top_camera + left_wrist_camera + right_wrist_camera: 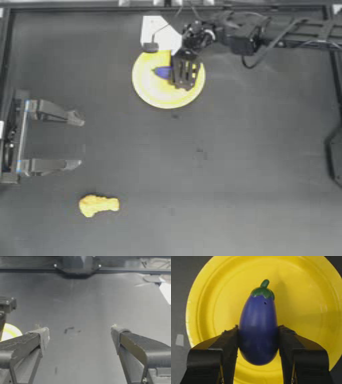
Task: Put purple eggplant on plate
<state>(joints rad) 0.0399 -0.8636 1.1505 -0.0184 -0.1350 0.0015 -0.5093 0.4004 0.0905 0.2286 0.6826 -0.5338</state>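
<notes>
Right gripper (258,341) over plate (150,90) at surface's 12 o'clock, fingers (221,351) pinching eggplant (258,331) at fat end, stem pointing away, likely ready for release. Left gripper (75,141) parked at 9 o'clock, fingers spread, holding nothing. Yellow lump (98,204) near 7 o'clock.

Dark table (220,175) — plate (150,90), lumpy yellow item (98,204), maybe white paper (155,31).
</notes>
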